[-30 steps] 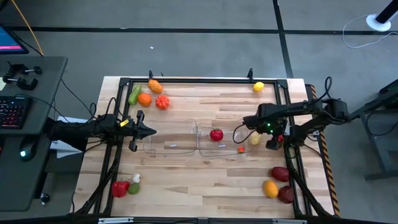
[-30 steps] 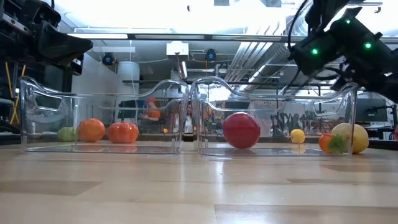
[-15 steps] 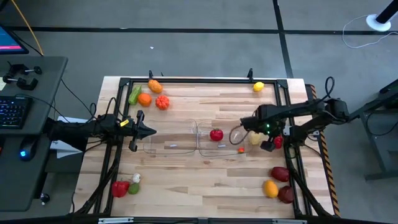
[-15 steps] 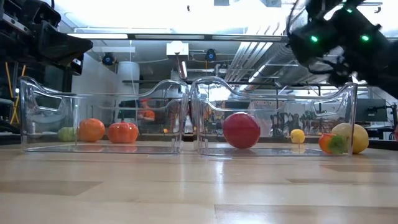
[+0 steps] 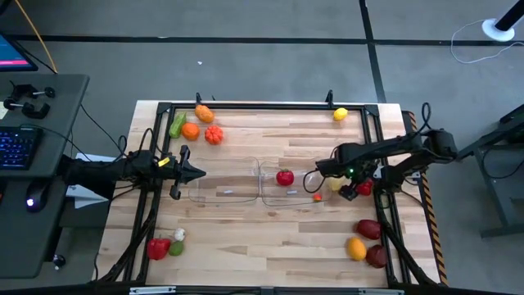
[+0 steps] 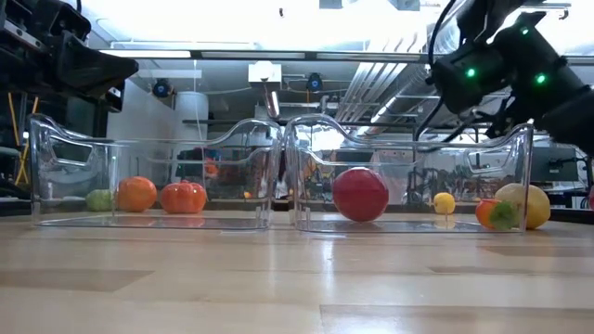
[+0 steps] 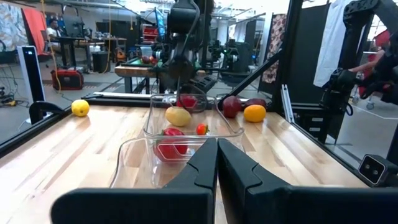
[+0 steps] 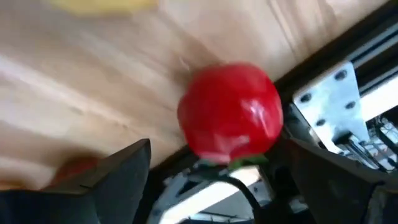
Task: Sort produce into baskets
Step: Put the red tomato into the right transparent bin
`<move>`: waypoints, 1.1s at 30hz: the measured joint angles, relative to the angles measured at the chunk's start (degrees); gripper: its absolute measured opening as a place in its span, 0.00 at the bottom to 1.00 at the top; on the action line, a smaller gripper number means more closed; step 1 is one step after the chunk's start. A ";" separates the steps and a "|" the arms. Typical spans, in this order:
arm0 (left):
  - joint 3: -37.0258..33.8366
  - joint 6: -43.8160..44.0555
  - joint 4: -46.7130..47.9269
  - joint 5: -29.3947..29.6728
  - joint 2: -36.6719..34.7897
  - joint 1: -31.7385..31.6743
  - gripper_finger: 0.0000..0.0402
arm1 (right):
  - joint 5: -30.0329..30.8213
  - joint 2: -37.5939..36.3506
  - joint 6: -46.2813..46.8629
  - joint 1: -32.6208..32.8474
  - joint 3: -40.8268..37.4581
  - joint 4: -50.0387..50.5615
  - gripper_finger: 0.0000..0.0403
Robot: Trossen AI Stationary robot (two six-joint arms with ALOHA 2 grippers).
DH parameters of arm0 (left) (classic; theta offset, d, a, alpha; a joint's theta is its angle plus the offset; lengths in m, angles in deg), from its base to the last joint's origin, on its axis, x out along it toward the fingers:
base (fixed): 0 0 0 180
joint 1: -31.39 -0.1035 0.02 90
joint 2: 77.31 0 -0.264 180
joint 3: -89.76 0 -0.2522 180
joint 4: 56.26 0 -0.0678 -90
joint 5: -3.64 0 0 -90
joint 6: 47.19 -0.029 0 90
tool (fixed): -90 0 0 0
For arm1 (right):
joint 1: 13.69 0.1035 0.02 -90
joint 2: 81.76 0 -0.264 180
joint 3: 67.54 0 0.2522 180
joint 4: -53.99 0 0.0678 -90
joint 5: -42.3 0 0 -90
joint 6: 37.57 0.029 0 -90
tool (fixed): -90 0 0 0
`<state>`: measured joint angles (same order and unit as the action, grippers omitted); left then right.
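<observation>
While open, right end effector (image 8: 211, 180) frames red produce (image 8: 230, 116).

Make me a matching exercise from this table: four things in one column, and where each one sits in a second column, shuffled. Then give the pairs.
Things:
1. red apple
2. lemon
3. small pumpkin
4. red pepper

Places:
A. near the table's front left corner, beside a white piece
B. inside the right clear tub
C. near the table's back right corner, alone
D. back left of the table, next to an orange and a green piece

Pairs: 1-B, 2-C, 3-D, 4-A
</observation>
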<state>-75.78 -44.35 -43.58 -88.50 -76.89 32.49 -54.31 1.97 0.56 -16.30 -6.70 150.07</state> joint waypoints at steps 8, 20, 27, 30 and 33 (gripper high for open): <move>0.01 -0.01 -0.02 0.02 0.00 0.00 0.00 | 4.09 7.03 -1.71 0.08 -0.08 0.11 0.90; 0.00 -0.01 -0.02 0.00 -0.02 0.02 0.00 | 8.29 12.39 -5.75 0.02 -0.01 -1.53 0.90; -0.01 0.00 -0.02 0.01 -0.01 0.02 0.00 | 3.99 12.23 -5.31 -0.77 -0.03 -2.23 0.90; 0.01 -0.01 -0.02 0.02 -0.02 0.02 0.00 | 3.54 12.26 -4.28 -1.12 -0.06 -2.27 0.90; 0.00 -0.01 -0.02 0.01 -0.01 0.01 0.00 | 3.14 12.28 -3.39 -1.25 -0.06 -2.27 0.90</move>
<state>-75.79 -44.36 -43.60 -88.49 -76.89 32.50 -51.16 14.25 -2.83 -17.55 -6.75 147.80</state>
